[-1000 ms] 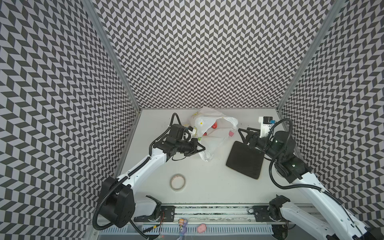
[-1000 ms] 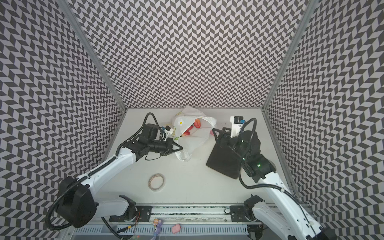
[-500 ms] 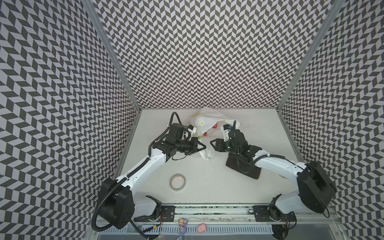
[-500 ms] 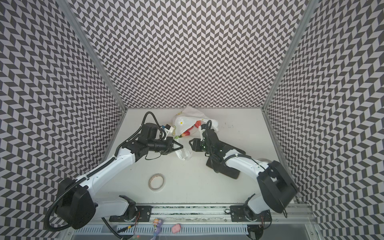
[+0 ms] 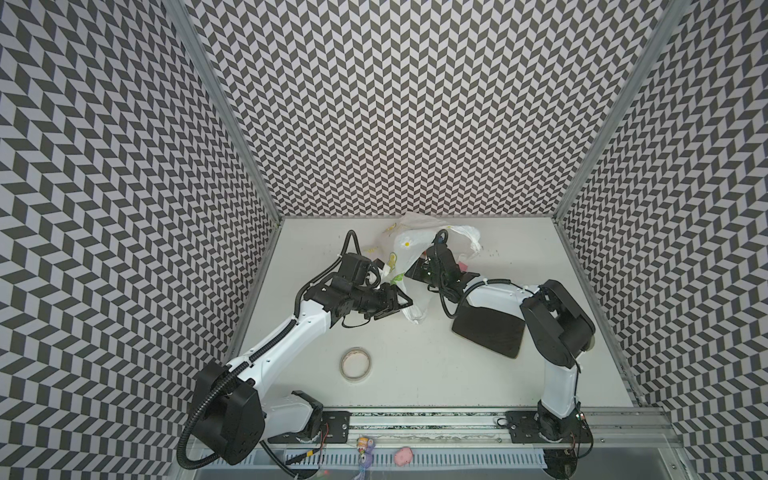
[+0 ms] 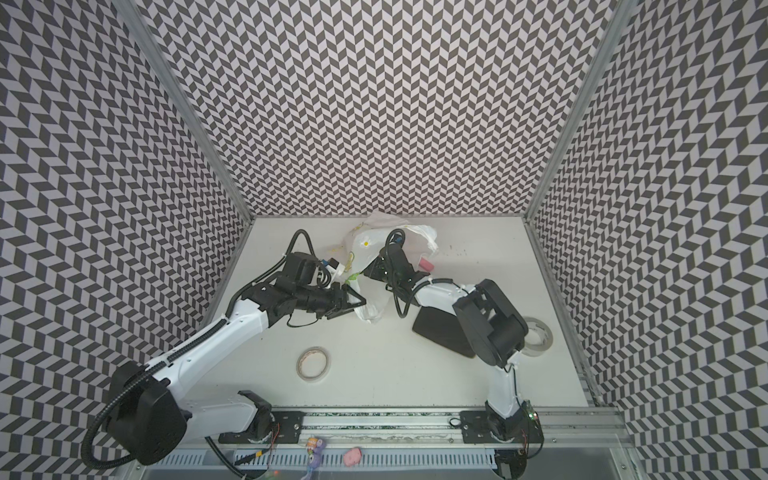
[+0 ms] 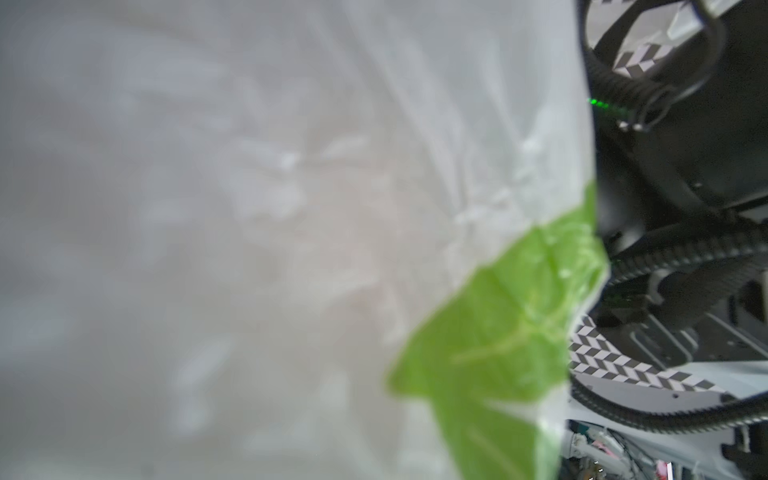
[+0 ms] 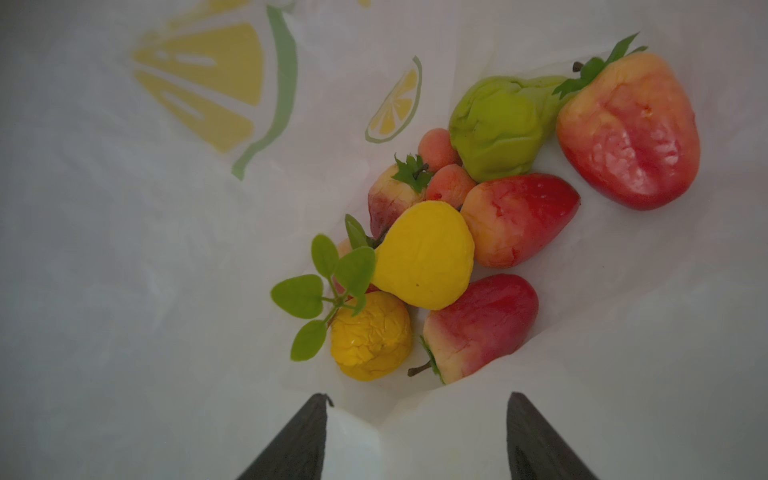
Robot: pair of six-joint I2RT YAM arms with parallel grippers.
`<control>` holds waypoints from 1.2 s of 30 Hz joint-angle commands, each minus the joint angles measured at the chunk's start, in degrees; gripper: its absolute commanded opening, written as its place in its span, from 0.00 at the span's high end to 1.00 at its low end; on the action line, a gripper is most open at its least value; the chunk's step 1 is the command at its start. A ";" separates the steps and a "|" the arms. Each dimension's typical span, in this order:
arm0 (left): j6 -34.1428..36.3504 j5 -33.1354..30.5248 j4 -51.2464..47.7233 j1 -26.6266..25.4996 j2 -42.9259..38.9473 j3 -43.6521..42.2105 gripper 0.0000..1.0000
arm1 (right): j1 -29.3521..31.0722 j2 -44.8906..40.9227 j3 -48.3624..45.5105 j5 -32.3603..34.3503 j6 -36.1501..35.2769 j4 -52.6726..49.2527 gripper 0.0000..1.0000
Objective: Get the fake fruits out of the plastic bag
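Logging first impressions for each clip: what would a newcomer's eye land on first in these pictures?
The bright heap of fruits, red, yellow and green, lying inside the bag in the right wrist view, with the open right end effector just short of them. In both top views the crumpled bag sits at the back of the table, with a dark tray nearer the front on the right.

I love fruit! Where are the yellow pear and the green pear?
yellow pear (image 8: 424, 255), right wrist view, on its round body.
green pear (image 8: 494, 129), right wrist view, on its wide belly.
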 commanded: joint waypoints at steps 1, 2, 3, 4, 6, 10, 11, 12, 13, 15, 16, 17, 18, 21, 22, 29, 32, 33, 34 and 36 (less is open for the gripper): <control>2.00 -3.52 -6.85 -0.10 -3.78 5.17 0.35 | -0.79 2.19 2.16 -1.90 2.80 4.08 0.31; 1.90 -3.99 -7.43 0.24 -4.74 6.29 0.34 | -1.14 2.49 2.32 -2.41 3.01 4.35 0.31; 1.61 -4.27 -7.40 0.79 -5.66 7.49 0.33 | -1.55 2.65 2.17 -3.02 3.00 4.55 0.31; 1.39 -4.69 -7.18 1.60 -6.37 8.42 0.31 | -1.82 2.67 2.18 -3.43 3.05 4.55 0.31; 1.11 -7.17 -6.34 5.16 -8.20 10.28 0.28 | -2.66 2.67 1.92 -4.56 3.07 4.56 0.31; -0.60 -9.15 -3.75 16.65 -8.12 11.28 0.24 | -4.06 2.26 1.36 -6.64 2.87 4.41 0.30; -1.79 -9.50 -3.44 19.14 -6.93 11.12 0.24 | -4.37 2.07 1.35 -6.89 2.77 4.30 0.30; -3.17 -10.37 -3.36 20.86 -5.08 10.97 0.24 | -4.51 1.84 1.31 -6.97 2.65 4.20 0.30; -4.56 -11.19 -3.01 21.91 -3.50 10.80 0.24 | -4.72 1.71 1.38 -7.18 2.65 4.20 0.29; -7.36 -12.91 -0.15 23.59 0.32 10.12 0.24 | -5.08 1.57 1.54 -7.80 2.91 4.20 0.29; -9.09 -14.12 1.44 24.08 1.78 9.69 0.24 | -5.19 1.51 1.53 -8.17 3.07 4.31 0.29; -11.30 -14.96 3.67 24.48 3.29 9.11 0.24 | -5.29 1.57 1.55 -8.54 3.22 4.29 0.28; -13.00 -15.71 6.04 24.75 4.50 8.47 0.23 | -5.32 1.58 1.47 -8.81 3.33 4.21 0.28; -18.18 -18.20 11.58 24.87 9.06 7.11 0.15 | -5.74 1.45 1.58 -9.33 3.49 4.31 0.28; -19.39 -17.74 12.81 25.04 11.05 6.97 0.13 | -5.83 1.54 1.76 -9.45 3.54 4.29 0.27; -23.36 -11.40 19.91 25.06 25.12 10.23 0.14 | -5.92 2.47 3.69 -9.73 3.81 3.94 0.23; -22.38 -8.94 21.53 25.15 29.91 13.03 0.24 | -6.01 2.82 4.19 -9.78 3.58 3.77 0.22; -21.83 -8.33 21.68 25.07 31.20 13.96 0.29 | -6.02 2.88 4.40 -9.82 3.40 3.72 0.22; -21.46 -7.80 21.65 25.08 32.30 14.80 0.34 | -6.05 3.00 4.50 -9.99 3.25 3.74 0.22; -20.89 -6.19 22.56 24.89 33.30 15.73 0.45 | -6.17 2.94 4.50 -10.06 2.94 3.43 0.21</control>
